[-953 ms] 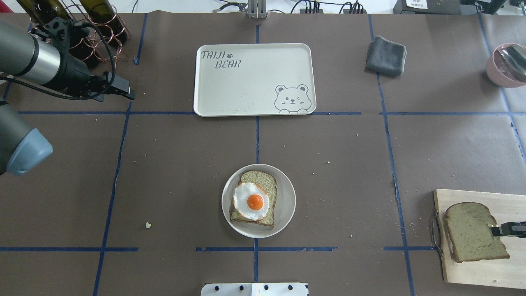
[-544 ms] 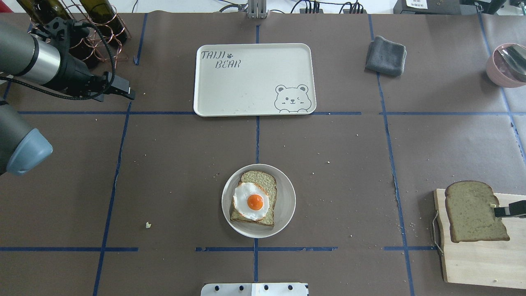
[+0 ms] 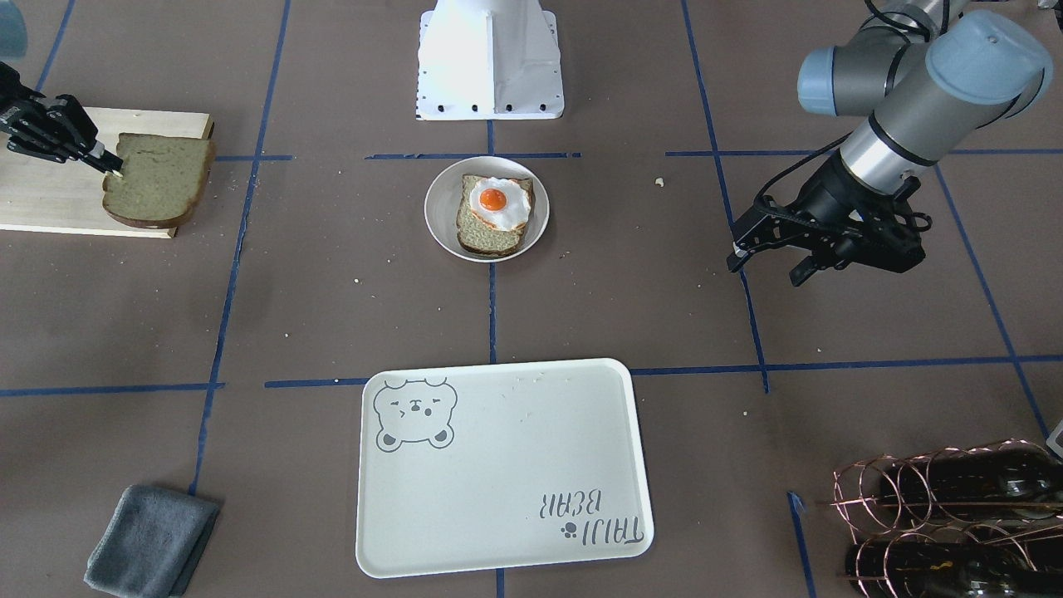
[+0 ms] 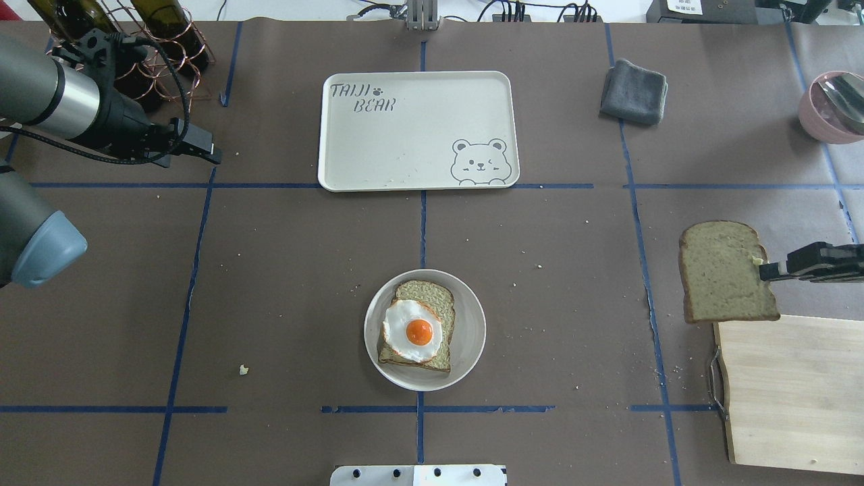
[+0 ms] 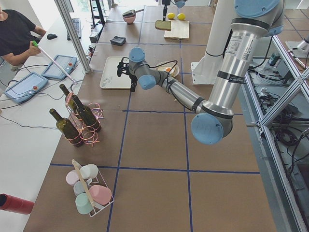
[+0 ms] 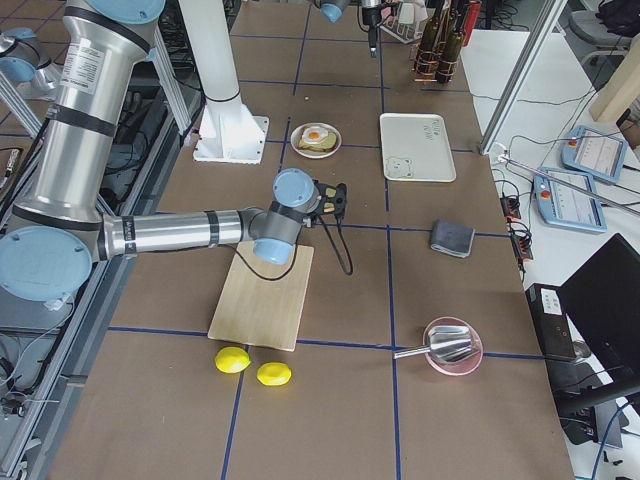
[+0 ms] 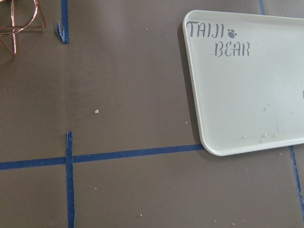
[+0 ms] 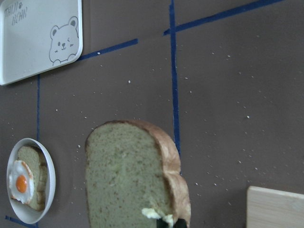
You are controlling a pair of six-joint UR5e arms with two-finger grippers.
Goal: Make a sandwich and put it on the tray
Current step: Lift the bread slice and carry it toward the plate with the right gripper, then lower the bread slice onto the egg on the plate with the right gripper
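Note:
My right gripper (image 4: 764, 271) is shut on the right edge of a loose bread slice (image 4: 723, 272) and holds it in the air, just beyond the cutting board's far left corner. The slice also fills the lower middle of the right wrist view (image 8: 128, 175). A second bread slice (image 4: 432, 294) lies on a round white plate (image 4: 472, 332) near the table's front middle, with a fried egg (image 4: 413, 331) on top of it. The cream bear tray (image 4: 418, 128) lies bare at the far middle. My left gripper (image 4: 210, 152) is open and empty, left of the tray.
A wooden cutting board (image 4: 790, 391) lies at the front right. A grey cloth (image 4: 634, 91) and a pink bowl with a spoon (image 4: 833, 104) are at the far right. A copper wine rack (image 4: 148, 40) stands at the far left. Two lemons (image 6: 250, 365) lie to the right of the board.
My right gripper has lifted the bread slice off the cutting board and carried it away from the robot and slightly left. The left arm has not moved.

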